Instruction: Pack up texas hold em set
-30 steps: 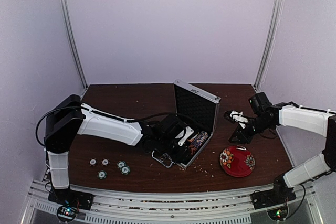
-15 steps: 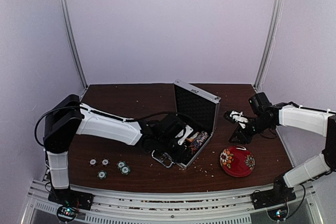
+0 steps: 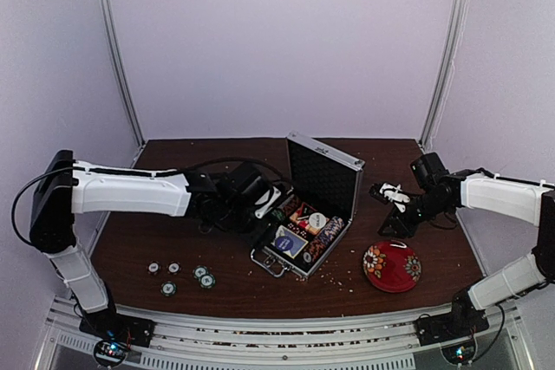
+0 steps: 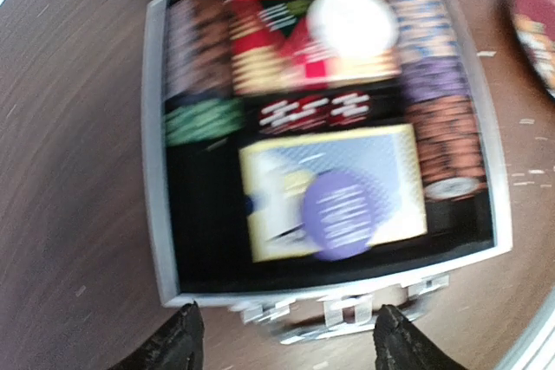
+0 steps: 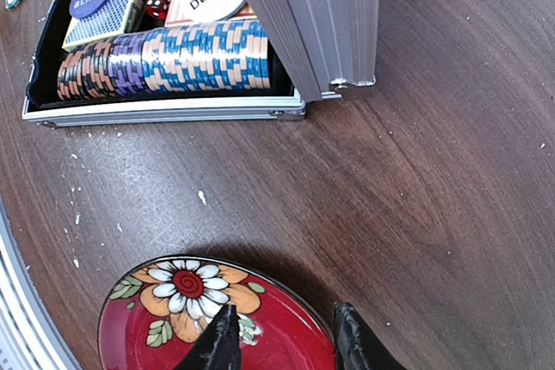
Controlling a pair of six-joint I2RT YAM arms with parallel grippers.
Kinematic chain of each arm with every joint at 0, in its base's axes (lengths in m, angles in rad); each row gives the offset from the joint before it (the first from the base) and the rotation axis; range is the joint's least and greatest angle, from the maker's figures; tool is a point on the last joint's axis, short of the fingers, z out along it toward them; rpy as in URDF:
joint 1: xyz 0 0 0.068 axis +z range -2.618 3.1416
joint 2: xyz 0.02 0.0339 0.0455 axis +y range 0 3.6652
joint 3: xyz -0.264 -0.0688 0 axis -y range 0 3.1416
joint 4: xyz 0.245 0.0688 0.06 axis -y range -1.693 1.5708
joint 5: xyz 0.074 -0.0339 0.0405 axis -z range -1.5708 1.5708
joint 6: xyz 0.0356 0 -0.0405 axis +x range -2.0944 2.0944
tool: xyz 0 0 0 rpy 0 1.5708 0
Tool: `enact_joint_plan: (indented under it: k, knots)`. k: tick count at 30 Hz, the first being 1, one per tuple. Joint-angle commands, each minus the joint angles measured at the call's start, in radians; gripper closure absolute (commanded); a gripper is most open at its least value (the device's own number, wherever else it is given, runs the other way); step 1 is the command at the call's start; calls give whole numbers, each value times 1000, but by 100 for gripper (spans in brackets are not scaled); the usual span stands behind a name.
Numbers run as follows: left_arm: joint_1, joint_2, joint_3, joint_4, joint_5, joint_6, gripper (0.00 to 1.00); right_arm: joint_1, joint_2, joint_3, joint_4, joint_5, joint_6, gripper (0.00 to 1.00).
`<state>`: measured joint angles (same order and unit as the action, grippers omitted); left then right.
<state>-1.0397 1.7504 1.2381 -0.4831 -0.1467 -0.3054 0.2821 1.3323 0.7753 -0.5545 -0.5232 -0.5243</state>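
The silver briefcase (image 3: 325, 175) stands open mid-table, lid upright. Its black tray holds rows of striped chips (image 5: 165, 58), a dealer button and the blue-and-cream card deck box (image 4: 334, 192), which also shows in the top view (image 3: 289, 240). Several loose poker chips (image 3: 201, 275) lie on the table at front left. My left gripper (image 3: 264, 204) is open and empty, just left of the case, above its latch side in the left wrist view (image 4: 286, 348). My right gripper (image 3: 390, 192) is open and empty, right of the case, over the bowl's rim (image 5: 286, 340).
A red floral bowl (image 3: 392, 266) sits at front right, also in the right wrist view (image 5: 199, 318). Small crumbs are scattered on the brown table (image 3: 191, 162) near the case front. Purple walls and metal posts close in the back and sides.
My left gripper has pulled out of the case and back to the left, uncovering the deck box and chips inside. The right arm has not moved.
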Motion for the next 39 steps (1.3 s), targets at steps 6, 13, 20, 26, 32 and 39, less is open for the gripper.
enact_joint_plan:
  k: [6,13,20,26,32,39]
  knots:
    - [324,-135,-164,-320,-18,-78,32,5,-1,22,-13,0,-12,63]
    - [441,-159,-186,-457,7,-78,20,5,-8,22,-15,0,-15,63]
    - [583,-200,-281,-523,21,-91,21,5,-17,22,-19,-3,-19,63]
    - [625,-219,-320,-549,2,-136,25,8,-12,24,-21,-4,-20,63]
    - [641,-200,-344,-553,31,-172,29,9,-11,25,-21,-4,-21,63]
    - [641,-169,-412,-548,64,-199,35,9,-7,23,-22,-4,-21,63]
